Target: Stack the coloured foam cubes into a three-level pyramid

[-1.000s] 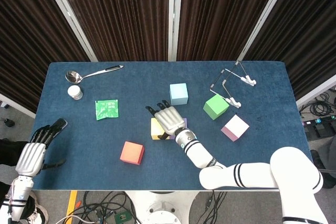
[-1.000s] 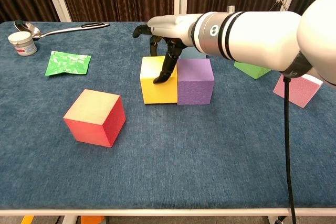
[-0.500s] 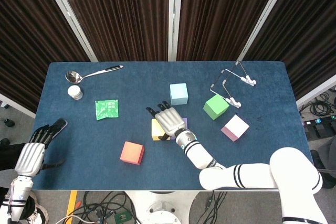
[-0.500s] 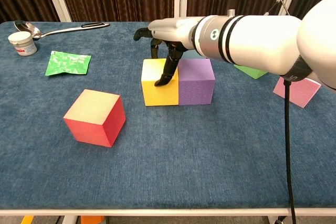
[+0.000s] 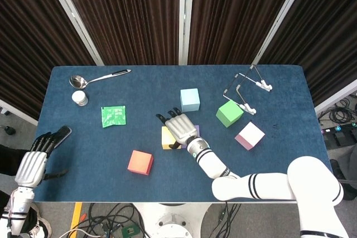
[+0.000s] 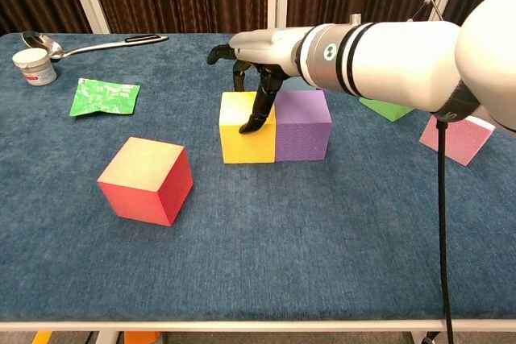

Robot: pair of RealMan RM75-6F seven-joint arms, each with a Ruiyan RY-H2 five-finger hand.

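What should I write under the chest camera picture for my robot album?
Right hand touching the yellow cube beside the purple cube, red cube waiting nearby.

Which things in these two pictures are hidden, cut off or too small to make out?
- Purple cube: in the head view the right hand covers nearly all of it.
- Blue cube: in the chest view the right arm hides it.
- Left hand: outside the chest view.
- Print on the green packet: too small to read in both views.
- Pink cube: partly behind the arm in the chest view.
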